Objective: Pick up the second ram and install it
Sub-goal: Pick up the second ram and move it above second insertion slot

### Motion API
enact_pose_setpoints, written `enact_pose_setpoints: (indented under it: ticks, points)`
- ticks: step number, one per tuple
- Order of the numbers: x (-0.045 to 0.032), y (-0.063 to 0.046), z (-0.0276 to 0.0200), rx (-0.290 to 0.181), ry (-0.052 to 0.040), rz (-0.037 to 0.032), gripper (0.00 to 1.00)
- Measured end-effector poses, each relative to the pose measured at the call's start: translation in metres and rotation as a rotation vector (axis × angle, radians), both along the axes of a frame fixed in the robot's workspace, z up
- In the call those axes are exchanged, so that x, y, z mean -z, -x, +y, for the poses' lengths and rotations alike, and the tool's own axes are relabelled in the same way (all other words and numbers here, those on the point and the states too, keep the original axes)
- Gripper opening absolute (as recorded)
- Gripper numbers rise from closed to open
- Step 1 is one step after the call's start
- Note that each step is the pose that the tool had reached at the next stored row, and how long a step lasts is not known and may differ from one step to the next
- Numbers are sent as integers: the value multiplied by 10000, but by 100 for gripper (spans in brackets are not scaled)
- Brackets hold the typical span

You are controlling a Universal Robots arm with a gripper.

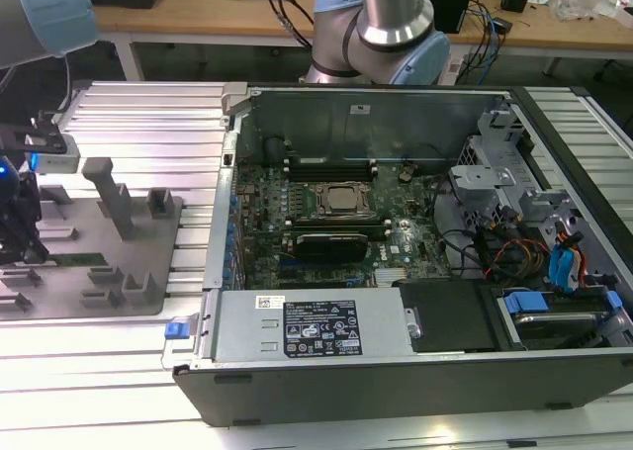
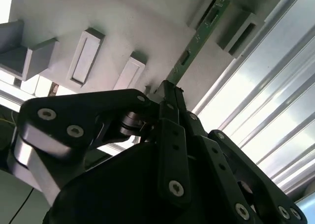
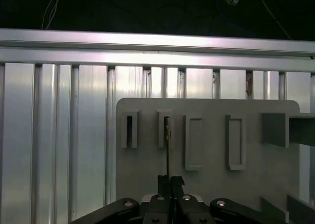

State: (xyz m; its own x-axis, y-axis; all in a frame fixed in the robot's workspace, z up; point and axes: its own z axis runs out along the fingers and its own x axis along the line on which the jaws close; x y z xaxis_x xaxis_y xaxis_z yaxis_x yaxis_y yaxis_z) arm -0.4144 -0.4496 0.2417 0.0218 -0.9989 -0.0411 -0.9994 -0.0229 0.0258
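1. As my claw (image 3: 170,180) has both fingertips pressed together on its near end, I'm clenched on the second ram (image 2: 197,39). The thin green board is pinched edge-on between the tips in both wrist views.
2. The ram runs straight out ahead of my tips, lengthwise away from me. In the first wrist view it's just a thin dark line.
3. Its far end hangs just above a slotted block (image 3: 161,133) on the grey tray (image 3: 211,184), so one end is w/ me and the other out of the slot.
4. Can't tell if the ram's lower edge touches the tray floor between my tips and that block.
5. A 2nd slotted block (image 3: 129,129) stands just beside the ram's block on one side. Two rectangular frame blocks (image 3: 194,143) stand on the other side, all ahead of my tips.
6. Tray rests on the ribbed aluminium table (image 3: 59,135).
7. In the exterior view my claw (image 1: 20,237) is over the tray's end. The open PC case (image 1: 396,391) is well apart from me, toward the exterior view's right, w/ motherboard (image 1: 297,262) and processor socket (image 1: 343,201) exposed.
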Motion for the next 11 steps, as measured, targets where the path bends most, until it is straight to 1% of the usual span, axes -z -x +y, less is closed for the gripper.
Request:
enact_pose_setpoints:
  ticks: [1, 3, 5, 7, 9, 11]
  points:
    - [-30, -1, 0, 4, 0, -1, 9]
    - [-124, -1, 0, 16, 0, -1, 9]
    - [-197, -2, 0, 21, 0, -2, 9]
    - [-242, -2, 1, 24, -1, -1, 9]
    - [-332, -3, 1, 30, 0, -1, 9]
    - [-384, -3, 1, 33, 0, 0, 9]
